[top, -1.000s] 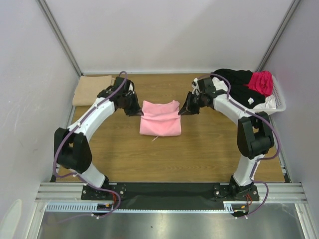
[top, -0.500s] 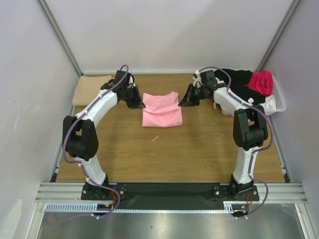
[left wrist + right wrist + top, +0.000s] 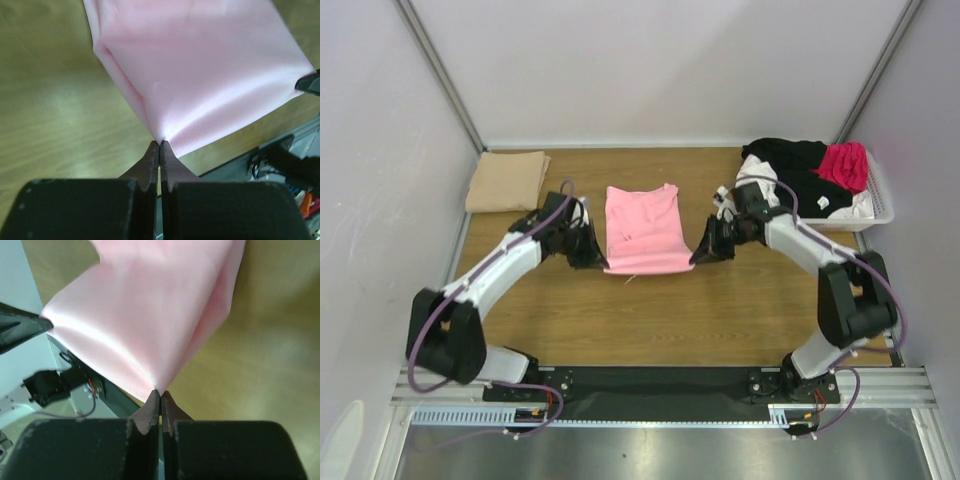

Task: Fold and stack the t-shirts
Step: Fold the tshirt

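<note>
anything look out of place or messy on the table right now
Nothing serious. A small pale scrap lies loose on the table by the near edge of the pink t-shirt, and the black t-shirt hangs over the side of the white basket at far right.

The overhead view is bright and evenly lit by soft light from above. The arms (image 3: 510, 265) throw only faint, short shadows onto the wooden surface (image 3: 720, 310), and the pale walls (image 3: 650, 70) look slightly washed out. The moving arms smear there. In both wrist views the pink t-shirt (image 3: 200, 65) is close to overexposed, with a silky sheen along its folds. The left wrist view shows a pale glare patch on the wood at left centre, and the grain is soft. The left tool (image 3: 159, 146) and right tool (image 3: 160, 395) sit dark and blurred along the bottom edges.
</note>
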Controlling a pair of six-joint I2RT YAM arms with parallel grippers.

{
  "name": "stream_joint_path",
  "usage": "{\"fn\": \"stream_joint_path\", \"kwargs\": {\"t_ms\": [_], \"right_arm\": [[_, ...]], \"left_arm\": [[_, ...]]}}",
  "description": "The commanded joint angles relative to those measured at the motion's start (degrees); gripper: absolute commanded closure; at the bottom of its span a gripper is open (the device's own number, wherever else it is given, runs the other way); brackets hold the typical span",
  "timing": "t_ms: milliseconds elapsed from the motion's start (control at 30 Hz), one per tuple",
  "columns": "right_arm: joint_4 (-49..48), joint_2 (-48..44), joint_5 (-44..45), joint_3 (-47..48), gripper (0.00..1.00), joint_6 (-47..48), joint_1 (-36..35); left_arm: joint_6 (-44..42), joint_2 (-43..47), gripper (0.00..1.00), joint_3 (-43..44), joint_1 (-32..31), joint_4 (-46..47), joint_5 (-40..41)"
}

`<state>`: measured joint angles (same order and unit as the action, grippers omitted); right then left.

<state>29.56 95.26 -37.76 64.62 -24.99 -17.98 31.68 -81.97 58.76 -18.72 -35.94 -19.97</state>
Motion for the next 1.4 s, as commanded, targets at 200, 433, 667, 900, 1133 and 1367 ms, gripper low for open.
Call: {"fn": "stream_joint_path", "kwargs": {"t_ms": [200, 433, 667, 900, 1133, 1367], "right_arm": [[1.1, -25.1, 6.4, -18.6, 1.0, -8.3, -8.7], [5.6, -40.0, 11.8, -23.8, 1.0, -14.9, -12.9], [2.2, -36.1, 12.7, -22.8, 1.0, -13.4, -12.9], [2.7, -23.3, 12.3, -11.6, 1.0, -4.9, -9.6], [-1.3, -14.7, 8.5, -4.3, 1.0, 0.3, -2.9], [-3.5, -1.7, 5.9, 4.3, 1.0, 3.2, -1.7]], "left_arm": [[5.2, 23.4, 1.0, -16.1, -6.0, -4.6, 4.0], [9.8, 34.8, 1.0, -18.6, -10.4, -11.7, 5.4], [9.5, 29.6, 1.0, -14.1, -10.4, -10.3, 8.3], [4.6, 17.8, 1.0, -1.8, -8.6, -9.7, 9.5], [-0.1, 7.3, 1.0, 7.1, -4.8, -8.8, 8.7], [-3.6, -5.1, 1.0, 16.9, -1.3, -7.5, 6.4]]}}
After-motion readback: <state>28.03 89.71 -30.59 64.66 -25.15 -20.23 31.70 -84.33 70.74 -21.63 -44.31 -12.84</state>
